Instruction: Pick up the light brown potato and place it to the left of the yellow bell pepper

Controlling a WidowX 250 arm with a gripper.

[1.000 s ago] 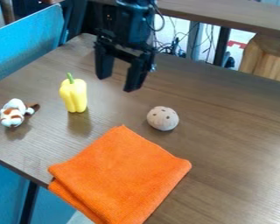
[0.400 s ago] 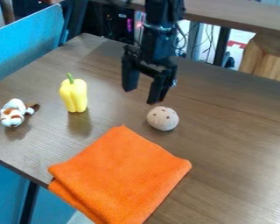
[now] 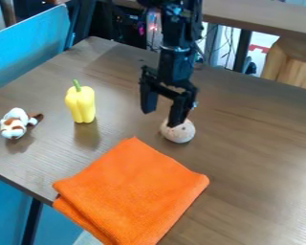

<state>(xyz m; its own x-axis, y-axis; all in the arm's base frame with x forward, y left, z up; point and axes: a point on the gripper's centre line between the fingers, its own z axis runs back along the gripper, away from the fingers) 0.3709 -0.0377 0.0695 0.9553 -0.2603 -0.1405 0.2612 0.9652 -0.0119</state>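
Note:
My gripper [image 3: 162,118] hangs over the middle of the table, its fingers spread wide with nothing between them. The right finger overlaps the upper part of a pale, speckled potato [image 3: 179,132] in the view; whether they touch I cannot tell. Left of the gripper a yellow bell pepper [image 3: 81,103] with a green stem stands upright. An orange folded cloth [image 3: 134,191] lies flat, nearer the camera. At the far left rests a small white and brown plush toy [image 3: 15,124].
The brown wooden table [image 3: 260,158] extends to the right, with its left edge running beside a blue chair [image 3: 29,47]. Behind it are a second tabletop [image 3: 261,18], cables and a wooden piece [image 3: 291,62].
My gripper has moved right and toward the camera, coming down from above the back of the table to the potato. The objects on the table have not moved.

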